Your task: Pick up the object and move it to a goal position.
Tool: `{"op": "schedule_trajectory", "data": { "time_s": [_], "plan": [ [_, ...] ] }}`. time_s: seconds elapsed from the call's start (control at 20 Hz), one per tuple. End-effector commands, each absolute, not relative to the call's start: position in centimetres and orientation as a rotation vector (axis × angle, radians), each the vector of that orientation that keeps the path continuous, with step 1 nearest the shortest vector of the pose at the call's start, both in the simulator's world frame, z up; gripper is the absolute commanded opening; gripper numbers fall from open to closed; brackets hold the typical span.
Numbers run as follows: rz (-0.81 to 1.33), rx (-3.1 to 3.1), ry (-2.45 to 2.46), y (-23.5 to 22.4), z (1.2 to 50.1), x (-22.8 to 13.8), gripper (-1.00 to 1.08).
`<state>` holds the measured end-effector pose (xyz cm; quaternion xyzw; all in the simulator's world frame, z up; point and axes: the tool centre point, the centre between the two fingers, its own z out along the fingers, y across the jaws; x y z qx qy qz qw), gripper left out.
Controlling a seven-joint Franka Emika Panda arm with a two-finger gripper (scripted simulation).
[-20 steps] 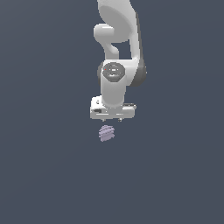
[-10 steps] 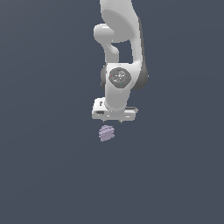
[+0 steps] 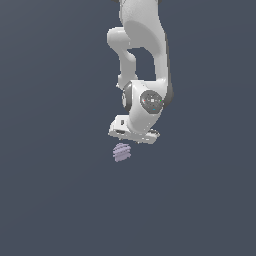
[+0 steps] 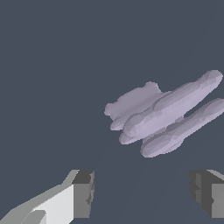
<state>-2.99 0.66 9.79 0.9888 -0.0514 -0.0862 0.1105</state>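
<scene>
The object [image 3: 122,152] is a small pale lavender-grey lump with horizontal ridges, lying on the dark grey floor. In the exterior view my white gripper [image 3: 132,139] hangs just above it, slightly toward the exterior view's right, and does not touch it. The wrist view shows the object [image 4: 166,116] large, its ridges running slantwise, lying beyond the fingertips and off-centre toward one finger. My gripper [image 4: 142,189] is open, and both dark finger pads [image 4: 84,192] stand wide apart with nothing between them.
A flat, uniform dark grey floor [image 3: 55,200] surrounds the object on every side. The white arm [image 3: 142,50] rises from the gripper to the top edge of the exterior view.
The hand has sunk a little and shifted slightly toward the exterior view's right, closing in on the object. The object has not moved.
</scene>
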Motion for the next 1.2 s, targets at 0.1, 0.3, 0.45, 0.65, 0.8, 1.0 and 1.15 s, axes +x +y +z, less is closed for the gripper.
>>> {"op": "schedule_trajectory", "data": {
  "time_s": [0.1, 0.3, 0.45, 0.65, 0.8, 1.0, 1.15],
  "plan": [
    [-0.265, 2.808, -0.22, 0.7, 8.7, -3.2, 0.68],
    [-0.259, 2.717, -0.277, 0.7, 7.8, -3.3, 0.68],
    [-0.245, 2.647, -0.317, 0.6, 7.3, -3.3, 0.68],
    [-0.212, 2.552, -0.366, 0.6, 6.8, -3.3, 0.68],
    [-0.177, 2.479, -0.4, 0.5, 6.5, -3.2, 0.68],
    [-0.119, 2.382, -0.442, 0.4, 6.3, -3.0, 0.68],
    [-0.066, 2.309, -0.47, 0.4, 6.3, -2.7, 0.68]
  ]
}}
